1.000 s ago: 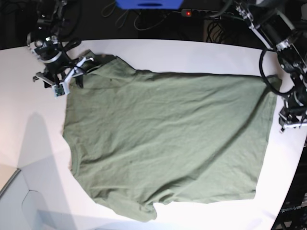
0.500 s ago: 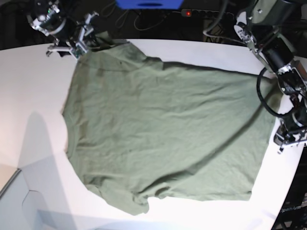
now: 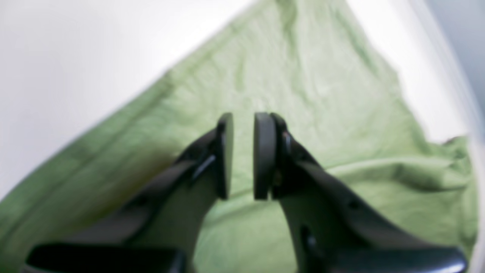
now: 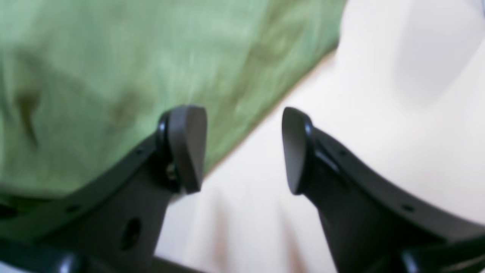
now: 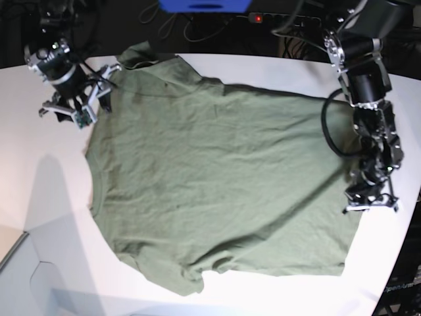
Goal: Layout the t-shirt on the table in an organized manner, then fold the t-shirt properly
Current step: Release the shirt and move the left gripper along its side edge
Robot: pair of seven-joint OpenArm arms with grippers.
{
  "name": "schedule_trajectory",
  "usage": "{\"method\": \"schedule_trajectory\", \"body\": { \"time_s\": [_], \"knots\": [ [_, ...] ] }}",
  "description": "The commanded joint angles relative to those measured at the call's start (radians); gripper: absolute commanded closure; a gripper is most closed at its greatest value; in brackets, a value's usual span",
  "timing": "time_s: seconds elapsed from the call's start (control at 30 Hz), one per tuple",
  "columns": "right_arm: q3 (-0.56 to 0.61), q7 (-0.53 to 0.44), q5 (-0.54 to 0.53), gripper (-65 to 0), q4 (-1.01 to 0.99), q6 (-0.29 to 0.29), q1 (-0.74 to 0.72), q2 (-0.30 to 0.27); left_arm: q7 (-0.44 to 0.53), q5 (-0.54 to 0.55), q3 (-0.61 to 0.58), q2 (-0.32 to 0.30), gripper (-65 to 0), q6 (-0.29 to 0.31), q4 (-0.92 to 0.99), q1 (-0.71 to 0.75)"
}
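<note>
T-shirt [image 5: 223, 178]: olive green, spread flat over centre of the white counter [image 5: 39, 197] in base view. Covers most of frame from upper left to lower right. Fabric wrinkled throughout, no fold made. One sleeve bunched at top of frame near counter's far edge; other sleeve hangs toward lower centre. Straight edge runs down frame right.

Left gripper [image 5: 372, 197]: frame right in base view, at the shirt's right edge, arm coming down from upper right. Left wrist view: gripper [image 3: 242, 155] sits centre frame over green cloth; jaws nearly together, a narrow gap showing between the pads, nothing seen pinched in that gap. Shirt [image 3: 303, 94] fills most of that view, with a raised crease at right centre and bare counter [image 3: 75, 57] in upper left. View blurred; whether pads touch cloth, cannot tell.

Right gripper [image 5: 82, 105]: upper left of base view, just beside the shirt's upper-left shoulder area, over bare counter. Right wrist view: gripper [image 4: 244, 148] centre frame, jaws wide apart, empty. One pad lies over the shirt [image 4: 113, 76], which takes upper left of frame; other pad over bare counter [image 4: 398, 113] at right. Shirt edge runs diagonally between them. Blurred view also.

Background, base view top: blue object [image 5: 204, 5] and dark cables beyond counter.
</note>
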State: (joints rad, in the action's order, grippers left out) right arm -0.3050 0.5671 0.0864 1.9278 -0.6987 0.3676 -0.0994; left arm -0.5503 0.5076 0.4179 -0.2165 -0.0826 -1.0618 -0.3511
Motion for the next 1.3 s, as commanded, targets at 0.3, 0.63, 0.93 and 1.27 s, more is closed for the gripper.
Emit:
{"method": "schedule_trajectory", "body": {
  "time_s": [0.3, 0.63, 0.93, 1.27],
  "knots": [
    [-0.001, 0.049, -0.010, -32.5, -0.093, 0.001, -0.177, 0.060, 0.301, 0.003, -0.150, -0.036, -9.9, 0.002, 0.469, -0.263],
    [-0.009, 0.040, -0.009, -32.4, -0.287, 0.001, -0.218, -0.003, 0.612, 0.001, -0.454, -0.064, -9.9, 0.002, 0.716, -0.326],
    [-0.010, -0.012, -0.009, -32.4, -0.301, 0.001, -0.209, -0.059, 0.741, 0.003, -0.629, -0.176, -9.9, 0.001, 0.857, -0.325],
    [-0.012, -0.015, -0.010, -32.4, -0.347, 0.001, -0.227, -0.105, 0.717, 0.026, -0.623, -0.307, -9.6, 0.001, 0.708, -0.246]
  ]
}}
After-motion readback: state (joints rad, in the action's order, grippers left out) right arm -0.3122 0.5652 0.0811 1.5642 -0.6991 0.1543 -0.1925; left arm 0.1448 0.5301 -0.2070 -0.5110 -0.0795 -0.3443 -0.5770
